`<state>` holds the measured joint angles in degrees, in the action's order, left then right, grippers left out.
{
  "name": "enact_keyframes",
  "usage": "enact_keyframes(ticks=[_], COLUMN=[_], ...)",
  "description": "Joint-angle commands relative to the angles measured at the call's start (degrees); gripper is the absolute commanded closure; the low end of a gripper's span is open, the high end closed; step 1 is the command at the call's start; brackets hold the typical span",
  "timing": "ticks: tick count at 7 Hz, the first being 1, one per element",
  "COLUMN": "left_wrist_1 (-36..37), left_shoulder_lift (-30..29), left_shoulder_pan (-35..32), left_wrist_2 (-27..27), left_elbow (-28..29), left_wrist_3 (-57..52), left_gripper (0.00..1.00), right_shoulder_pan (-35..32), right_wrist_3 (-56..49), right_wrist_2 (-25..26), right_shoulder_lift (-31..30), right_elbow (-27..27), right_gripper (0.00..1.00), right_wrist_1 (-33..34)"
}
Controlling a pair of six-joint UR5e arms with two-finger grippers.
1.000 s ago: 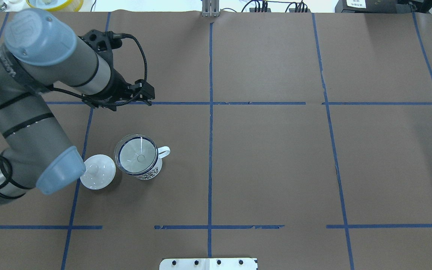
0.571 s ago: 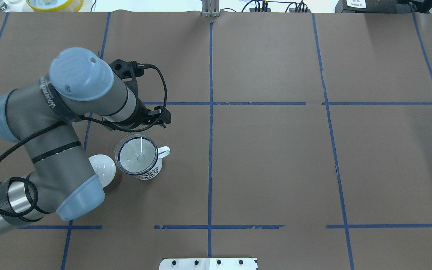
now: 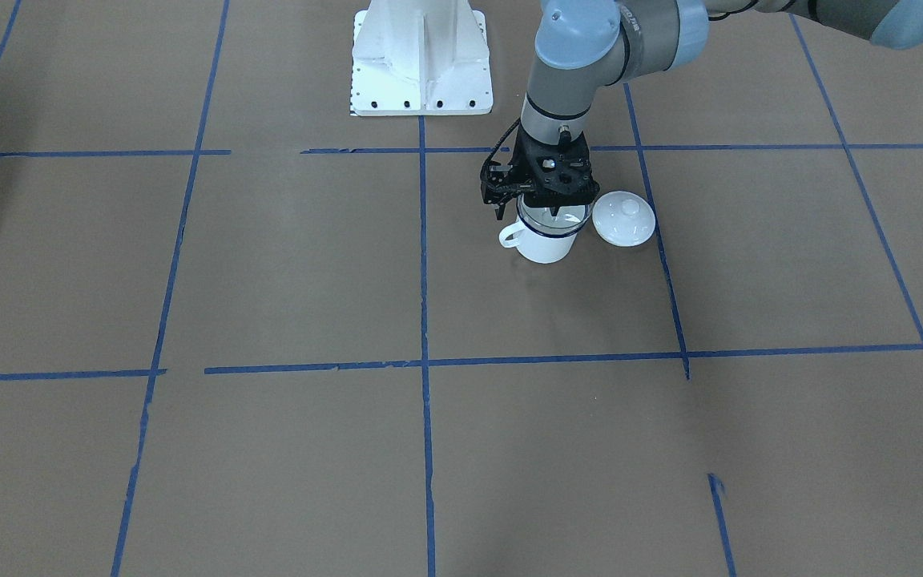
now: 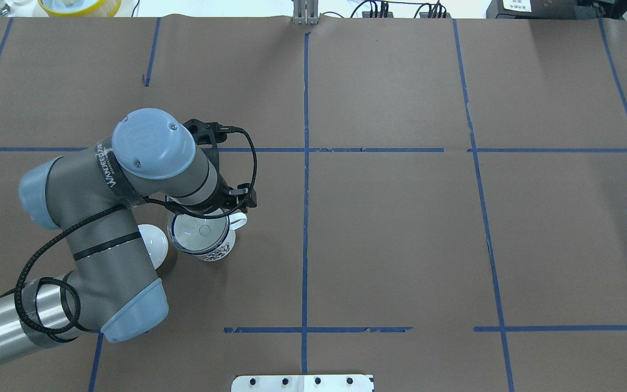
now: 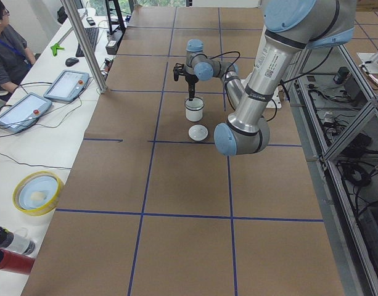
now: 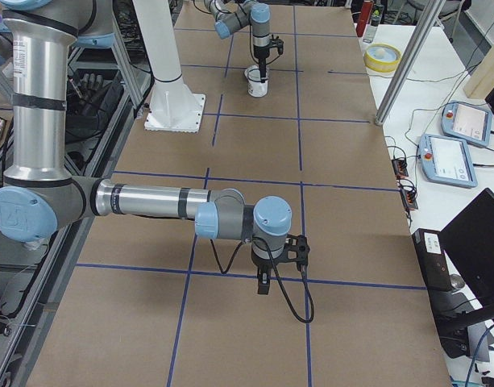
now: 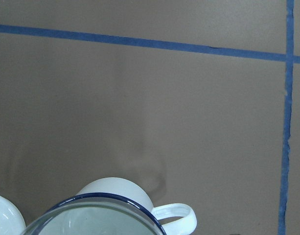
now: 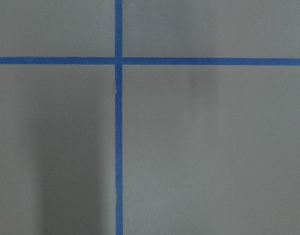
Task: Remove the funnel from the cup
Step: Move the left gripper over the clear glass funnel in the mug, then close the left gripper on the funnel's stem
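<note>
Small transparent funnel (image 4: pixel 199 231) is sitting in white enamel mug with dark blue rim (image 3: pixel 543 247), table's left half; left gripper (image 3: pixel 548 207) is hovering at funnel's far rim; jaw spread: wide, whether closing: cannot tell; judging: pinching rim wall, lifting straight up, is best.

A small clear plastic funnel (image 4: pixel 196 231) is sitting in a white enamel cup with a dark rim (image 4: pixel 214 249). A white round knobbed lid (image 3: pixel 624 218) is lying just beside the cup, on the robot's left of it. The cup's handle (image 4: pixel 240 219) is pointing the opposite way. The left gripper (image 3: pixel 548 204) is hanging directly over the cup. The right gripper (image 6: pixel 263 284) is hovering well apart from the cup, off to the robot's right.
</note>
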<state>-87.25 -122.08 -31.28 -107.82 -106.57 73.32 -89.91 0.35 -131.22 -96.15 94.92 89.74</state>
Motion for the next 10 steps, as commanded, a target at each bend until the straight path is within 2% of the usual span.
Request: enact_keyframes(ticks=[1, 5, 8, 9, 10], left_wrist_1=[1.81, 3.84, 16.12, 16.24, 14.67], left_shoulder_lift=[-0.08, -0.79, -2.89, -3.68, -3.60], left_shoulder_pan=[0.08, 0.35, -1.92, -5.59, -8.50], left_wrist_2=[-0.02, -0.11, -0.29, -0.03, 0.06], left_elbow=[-0.82, -1.96, -14.32, -16.28, -16.30], left_wrist_3=[0.07, -0.02, -0.55, 0.49, 7.29], left_gripper=[1.00, 1.00, 1.00, 1.00, 1.00], right_shoulder_pan=[0.00, 0.00, 0.00, 0.00, 0.00], right_wrist_3=[0.00, 0.00, 0.00, 0.00, 0.00], right_wrist_2=[0.00, 0.00, 0.00, 0.00, 0.00], right_shoulder_lift=[0.00, 0.00, 0.00, 0.00, 0.00], right_elbow=[0.00, 0.00, 0.00, 0.00, 0.00], right_gripper=[0.00, 0.00, 0.00, 0.00, 0.00], right_wrist_1=[0.00, 0.00, 0.00, 0.00, 0.00])
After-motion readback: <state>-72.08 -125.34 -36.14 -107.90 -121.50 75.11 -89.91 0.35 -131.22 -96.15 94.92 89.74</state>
